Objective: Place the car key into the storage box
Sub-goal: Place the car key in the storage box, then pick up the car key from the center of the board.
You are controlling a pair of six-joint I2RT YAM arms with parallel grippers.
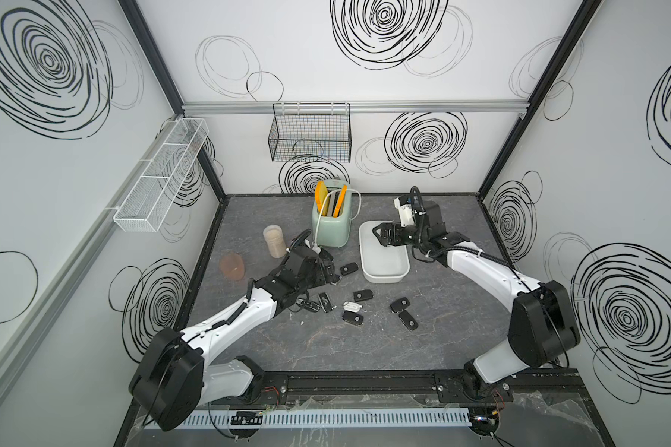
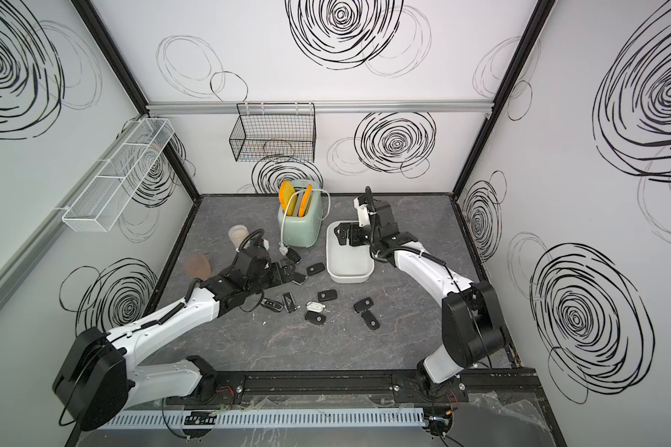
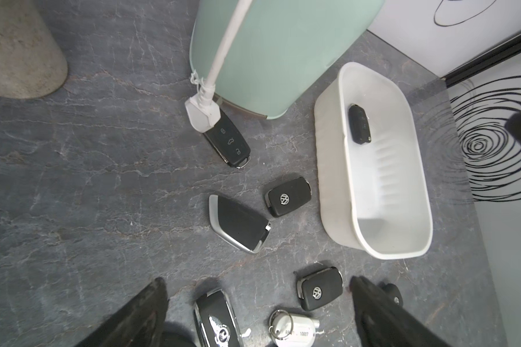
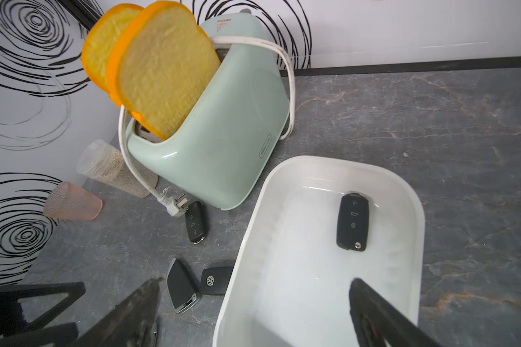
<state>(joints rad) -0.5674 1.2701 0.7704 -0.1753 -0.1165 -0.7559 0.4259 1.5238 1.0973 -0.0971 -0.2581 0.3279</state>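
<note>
Now, car key (image 4: 353,222) lying inside storage box (image 4: 328,158), right pincer (image 4: 254,284) spread wide

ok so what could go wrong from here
1. The black key by the toaster lies partly under the plug; lifting it may drag the cord.
2. The silver-edged key and the VW key lie close together near the open left gripper; a grab could nudge the neighbour.
3. The open right gripper hangs over the storage box; a low pull back might clip its rim.

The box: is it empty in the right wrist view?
No, one black key lies flat on the floor of the box.
</note>
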